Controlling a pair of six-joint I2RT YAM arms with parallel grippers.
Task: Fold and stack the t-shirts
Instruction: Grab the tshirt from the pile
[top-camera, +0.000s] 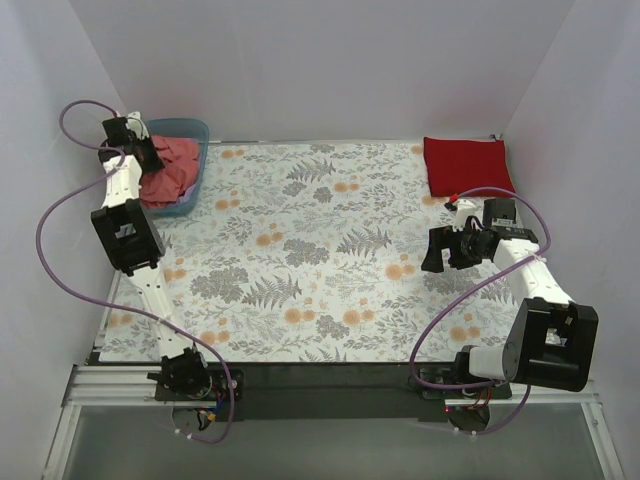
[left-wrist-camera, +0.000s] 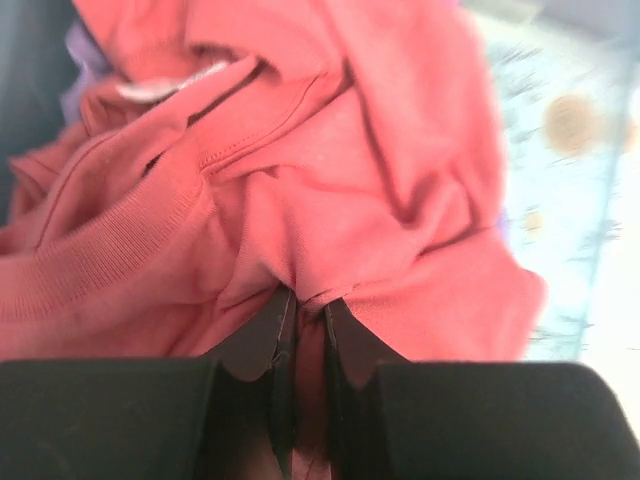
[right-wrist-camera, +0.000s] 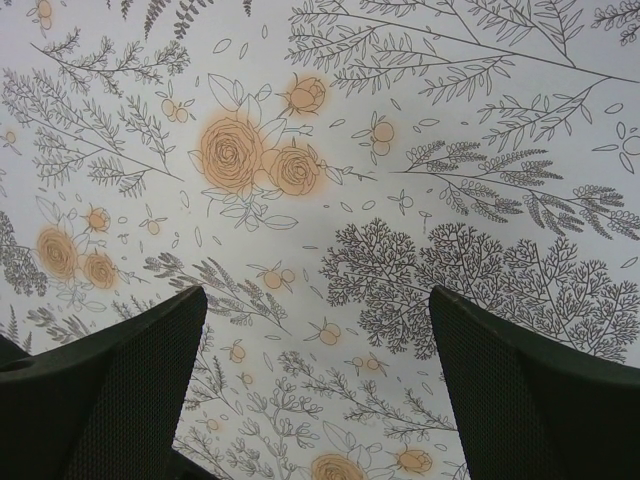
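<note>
Pinching a ridge of the salmon-pink t-shirt (left-wrist-camera: 330, 190) between the left fingers (left-wrist-camera: 255, 345), drawn almost together with cloth bunched in the narrow slit. Gripping it inside the teal tub (top-camera: 196, 132) at the far left corner of the desk (top-camera: 330, 375), heaped and crumpled there, collar ribbing showing left of the pinch. Glimpsing a sliver of purple at the upper left of the wrist view, beside the pink, probably the lavender t-shirt (left-wrist-camera: 75, 55), though too blurred for certainty. Leaving the deep red t-shirt (top-camera: 466, 163) lying as a neat rectangle at the far right corner, on the floral cloth (top-camera: 300, 250), well apart from the tub. Hovering the right fingers (right-wrist-camera: 120, 390) over bare print near the red one, spread wide and holding nothing.

Judging the step in hand as fetching the second shirt out of the tub, with the red one apparently folded already and two left to do. Calling next for lifting straight up, clear of the tub wall, then carrying toward the middle of the floral cloth and laying out flat. Needing care against dragging the purple one along. Gripping mid-body rather than at a shoulder or hem, so probably requiring a regrasp, with the right fingers helping to spread the cloth before any folding.
</note>
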